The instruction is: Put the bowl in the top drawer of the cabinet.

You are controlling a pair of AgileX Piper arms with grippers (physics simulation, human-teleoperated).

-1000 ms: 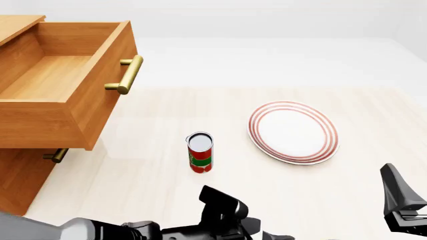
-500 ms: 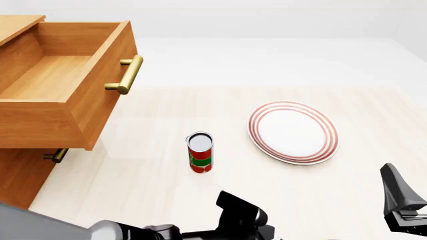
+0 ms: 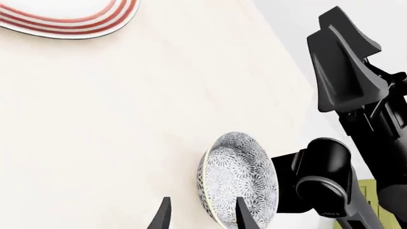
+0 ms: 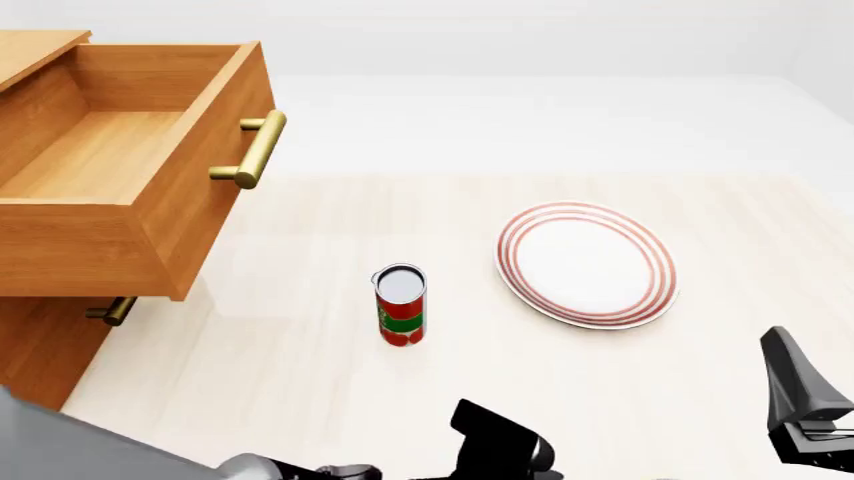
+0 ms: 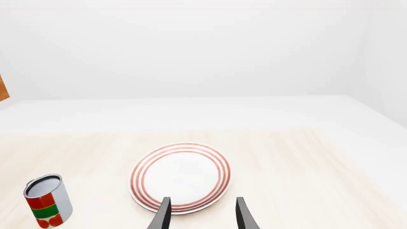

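Left gripper (image 3: 198, 218) fingers open, tips at the bowl (image 3: 239, 181) rim, not gripping; bowl sits at the tabletop (image 4: 294, 330) near edge, beside the right arm. Right gripper (image 5: 199, 214) fingers open, empty. Farther in: can (image 4: 400, 305), then plate (image 4: 587, 263). Top drawer (image 4: 114, 170) pulled open on the cabinet (image 4: 40, 350), left edge.

place: simulated tabletop | cues: pale wood table (image 4: 294, 360), blank white backdrop, wooden cabinet (image 4: 54, 340)
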